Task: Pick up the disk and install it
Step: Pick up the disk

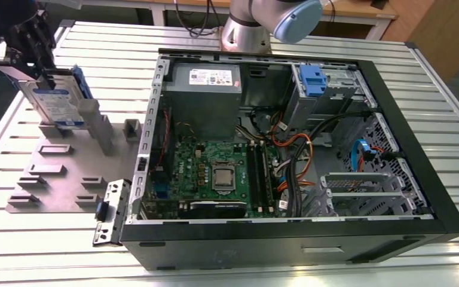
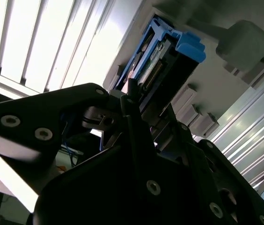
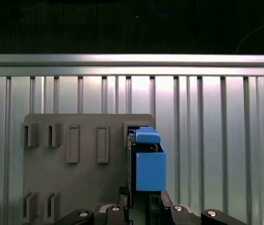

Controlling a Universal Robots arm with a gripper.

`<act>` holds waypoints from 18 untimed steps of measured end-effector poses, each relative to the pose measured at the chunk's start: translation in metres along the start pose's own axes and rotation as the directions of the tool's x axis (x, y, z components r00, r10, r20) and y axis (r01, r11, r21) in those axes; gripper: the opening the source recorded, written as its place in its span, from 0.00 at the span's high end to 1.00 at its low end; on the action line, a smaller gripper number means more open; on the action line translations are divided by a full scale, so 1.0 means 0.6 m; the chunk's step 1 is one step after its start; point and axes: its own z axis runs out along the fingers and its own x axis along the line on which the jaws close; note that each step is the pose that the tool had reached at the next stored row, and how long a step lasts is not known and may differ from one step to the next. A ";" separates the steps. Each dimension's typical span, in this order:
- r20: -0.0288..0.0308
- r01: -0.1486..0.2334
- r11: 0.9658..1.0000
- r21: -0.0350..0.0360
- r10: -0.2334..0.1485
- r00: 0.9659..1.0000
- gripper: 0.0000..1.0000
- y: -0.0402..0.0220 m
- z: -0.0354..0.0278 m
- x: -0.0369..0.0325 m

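Observation:
The disk (image 1: 52, 101) stands on edge at the far corner of the grey fixture plate (image 1: 62, 179), on the exterior view's left. It is silver-grey with a white-and-blue label and blue carrier rails. My gripper (image 1: 43, 75) comes down on its top edge, one finger on each flat face, shut on it. In the second wrist view the black fingers (image 2: 131, 101) straddle the disk (image 2: 153, 70) with its blue rail end (image 2: 188, 47) beyond. In the first wrist view the disk (image 3: 150, 171) appears edge-on over the plate (image 3: 85, 178). Whether its lower edge still rests in the plate's slot is unclear.
An open black computer case (image 1: 421, 179) lies on the slatted metal table (image 1: 38, 251), at the exterior view's right of the plate. Its far drive bay carries a fixed blue bracket (image 1: 313, 81). Motherboard, cables and power supply lie inside. The arm's base (image 1: 250, 30) stands behind the case.

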 end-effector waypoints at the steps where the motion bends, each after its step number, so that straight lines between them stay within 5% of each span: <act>1: 0.000 0.000 1.000 0.000 0.000 1.000 0.65 0.000 -0.003 0.000; 12: 0.000 0.000 1.000 0.000 0.000 1.000 0.65 0.001 -0.047 -0.001; 18: 0.000 0.000 1.000 -0.001 0.000 1.000 0.65 0.001 -0.049 -0.001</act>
